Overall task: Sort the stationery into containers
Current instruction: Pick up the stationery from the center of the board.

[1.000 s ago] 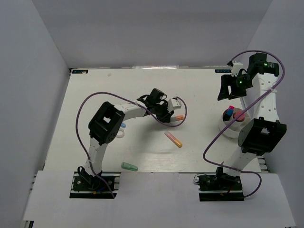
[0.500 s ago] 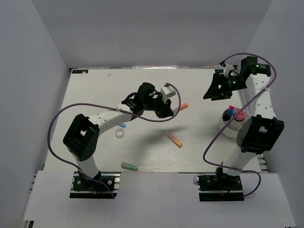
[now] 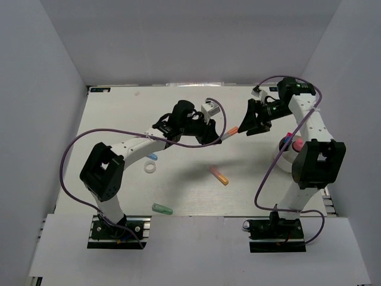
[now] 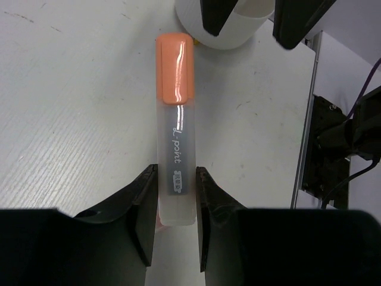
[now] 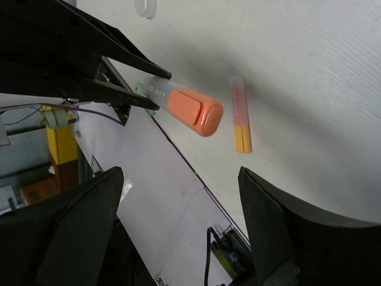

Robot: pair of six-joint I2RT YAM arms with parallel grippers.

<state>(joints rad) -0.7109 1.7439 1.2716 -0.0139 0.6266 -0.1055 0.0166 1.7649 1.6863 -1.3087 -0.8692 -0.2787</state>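
**Top external.**
- Orange-capped marker (image 3: 229, 132): clamped by its clear tail in the left fingers (image 3: 211, 132). The cap juts forward and appears lifted off the worktop (image 3: 119, 119).
- Right fingers (image 3: 255, 121): spread, nothing between them, just ahead of the cap.
- White cup (image 3: 286, 162): to the right of the right fingers and partly hidden by that arm, with pink and blue pieces standing in it.
- Loose on the worktop, nearer the front than the left fingers: pink-and-orange marker (image 3: 218, 175), white ring (image 3: 150, 168), blue piece (image 3: 152, 157), green marker (image 3: 161, 208).
- Risk, as judged: this looks like a mid-air hand-over. If the left fingers let go before the right ones bite, the marker drops to the worktop.
- Pose: the left arm is stretched far across toward its partner. The right arm is folded over its base, with its wrist turned inward.

**Left wrist.**
- The left fingers (image 4: 147, 196) pinch only the rear of the marker's barrel (image 4: 175, 149), and most of its length overhangs.
- The cup (image 4: 229, 39) and the tips of the right fingers (image 4: 217, 15) lie beyond the cap.
- Risk: with so short a hold, a knock on the cap could swivel the marker.
- Pose: wrist level, marker pointing straight ahead.

**Right wrist.**
- The right fingers (image 5: 286, 238) stand wide apart. The cap (image 5: 193, 112) sits between them in view but farther out, not touched.
- The left fingers (image 5: 89, 71) are behind the cap.
- Risk: a close approach could bring the two sets of fingers into contact.
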